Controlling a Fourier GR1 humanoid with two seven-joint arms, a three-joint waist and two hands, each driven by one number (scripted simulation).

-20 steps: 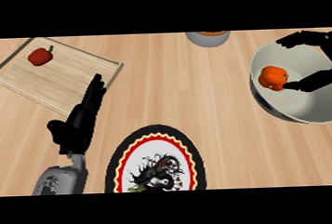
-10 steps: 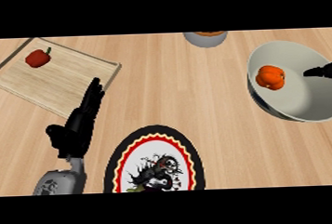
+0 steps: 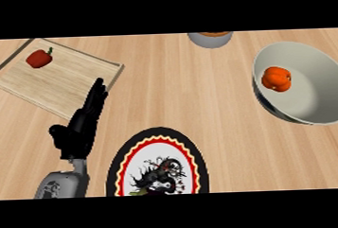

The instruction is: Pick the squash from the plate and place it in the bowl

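The orange squash [image 3: 276, 78] is sitting inside the grey bowl [image 3: 318, 89] on the far right. The plate [image 3: 158, 167] is lying near the middle. The left hand [image 3: 80, 129] is resting beside it, fingers straight and together. A red pepper [image 3: 38, 58] is lying on the wooden tray [image 3: 55, 84] at far left.

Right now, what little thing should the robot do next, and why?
Probably nothing more than bringing its arms to rest. The orange squash already lies inside the grey bowl, the plate holds no squash, the right hand is out of view, and the left hand waits open beside the plate.
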